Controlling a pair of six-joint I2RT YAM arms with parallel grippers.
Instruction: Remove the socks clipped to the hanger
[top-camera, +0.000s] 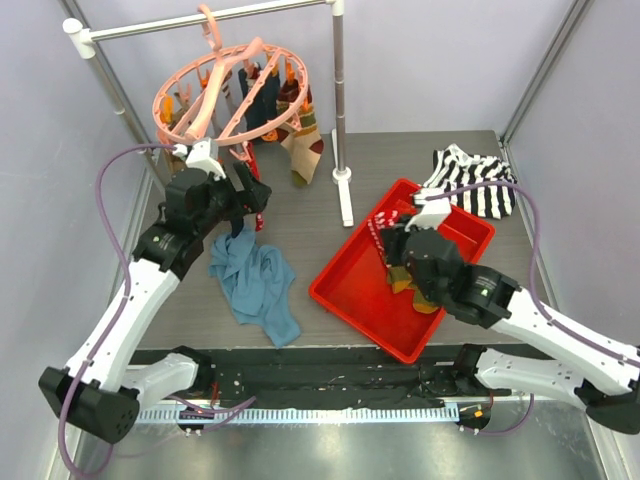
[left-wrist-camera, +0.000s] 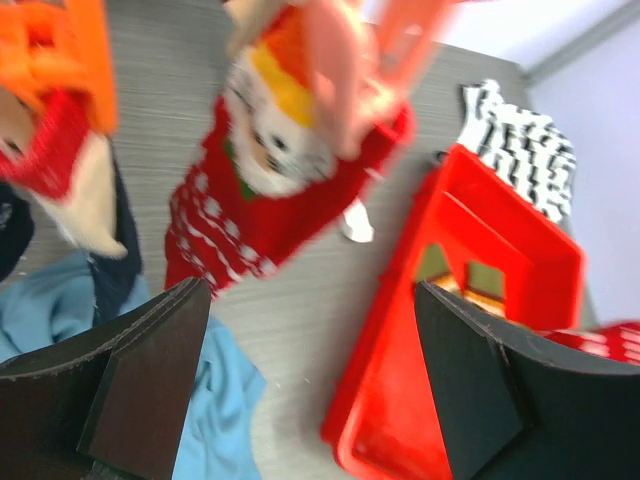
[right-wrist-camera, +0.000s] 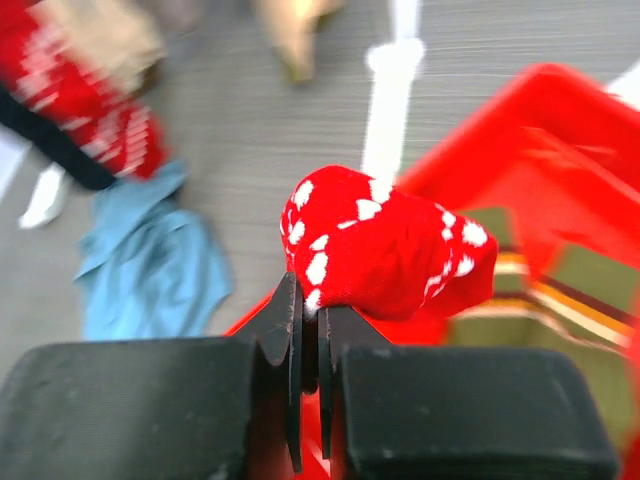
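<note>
From above, the hanger, a round salmon plastic ring with crossbars, hooks over a grey metal rail at the far left. The knit socks dangle from its clips over the grey table. The left gripper is raised just under the ring's near edge, with open tabletop to its right up to the rail's white foot. A limp blue cloth lies crumpled below it. The shallow, round-cornered red tray sits slantwise to the right and holds an olive-orange sock. The right gripper hangs over the tray's far-left rim with a red dotted sock in it. A black-and-white striped garment lies at the tray's far corner. In the left wrist view, the left gripper has its jaws spread wide with nothing between them. Beyond them hangs a blurred red-white sock with a pink clip at its top and an orange clip to the left. The blue cloth and the tray lie below. In the right wrist view, the right gripper is pinched tight on the red dotted sock, which bunches up above the fingertips. The tray's rim and the striped olive-orange sock lie to the right, and the blue cloth to the left.
</note>
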